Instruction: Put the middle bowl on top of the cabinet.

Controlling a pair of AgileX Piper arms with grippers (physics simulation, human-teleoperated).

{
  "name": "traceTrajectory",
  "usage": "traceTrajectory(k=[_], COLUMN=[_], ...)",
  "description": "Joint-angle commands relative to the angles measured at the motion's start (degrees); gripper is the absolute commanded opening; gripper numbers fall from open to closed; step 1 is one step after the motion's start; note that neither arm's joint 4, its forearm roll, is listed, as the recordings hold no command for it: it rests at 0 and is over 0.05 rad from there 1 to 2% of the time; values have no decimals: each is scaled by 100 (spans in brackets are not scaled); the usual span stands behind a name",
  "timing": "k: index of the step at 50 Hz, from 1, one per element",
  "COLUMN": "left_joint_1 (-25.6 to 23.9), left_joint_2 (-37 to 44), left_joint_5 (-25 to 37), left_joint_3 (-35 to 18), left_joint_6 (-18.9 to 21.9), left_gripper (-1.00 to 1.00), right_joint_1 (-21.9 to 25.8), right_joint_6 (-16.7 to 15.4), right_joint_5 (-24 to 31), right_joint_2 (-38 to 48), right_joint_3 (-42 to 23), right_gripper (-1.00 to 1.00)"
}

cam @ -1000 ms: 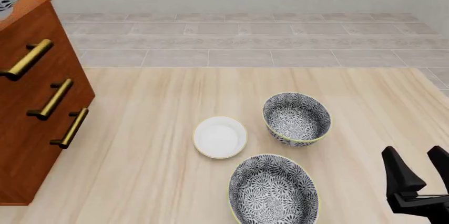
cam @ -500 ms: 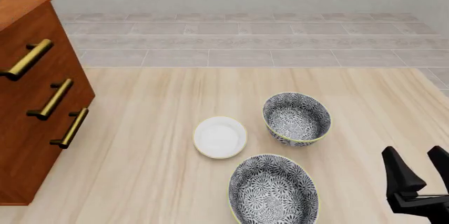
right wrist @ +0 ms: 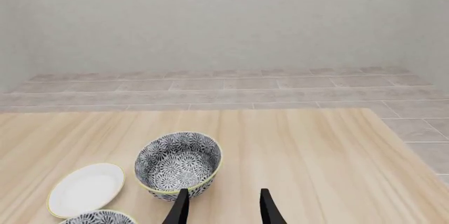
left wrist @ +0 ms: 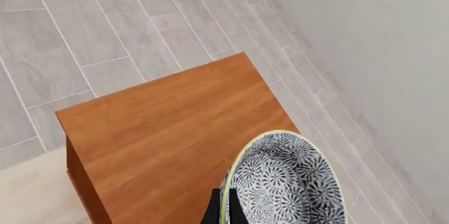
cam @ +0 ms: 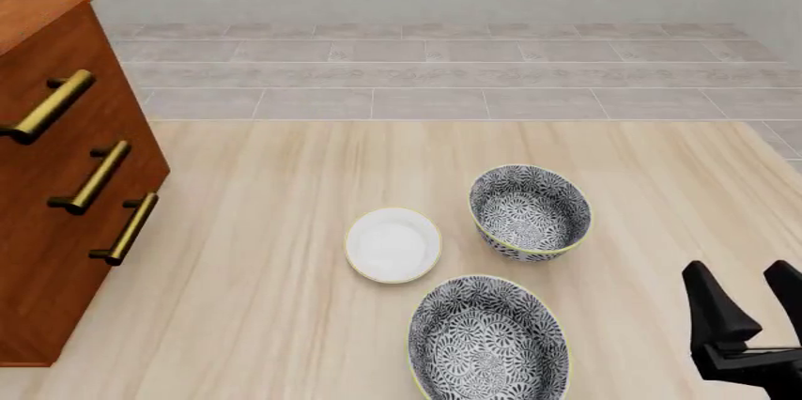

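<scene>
— Over the cabinet top, seen from the left wrist: where is the bowl?
— Held by the left gripper, fingers pinched on the yellow-green rim, one inside, one outside. A rim pinch leaves the base free to set down.
— Touching the wood?
— Cannot tell. It looks held above and towards one edge of the top. It is outside the front view.
— Right gripper?
— Fingers wide, holding nothing, low at the table's near right corner, well apart from the cabinet; probably parked out of the way.
— Rest of the table?
— Dish and two other bowls, not needed.
— Next?
— Judged: centre over the top, lower, release.
</scene>
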Motion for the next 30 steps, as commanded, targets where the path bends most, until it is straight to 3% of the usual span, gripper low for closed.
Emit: traceTrajectory(k=[1, 30], left_joint_1=[125, 185], left_joint_2=[38, 31], left_joint_5=[-15, -138], left_joint_3=[-10, 315], left_joint_6=[4, -373], left_gripper=[-100, -100], right_joint_1=[6, 23], right_joint_6=[-12, -36], right_joint_5=[-53, -79], right_joint_2=[56, 96], right_joint_3=[1, 0], right_gripper=[100, 100])
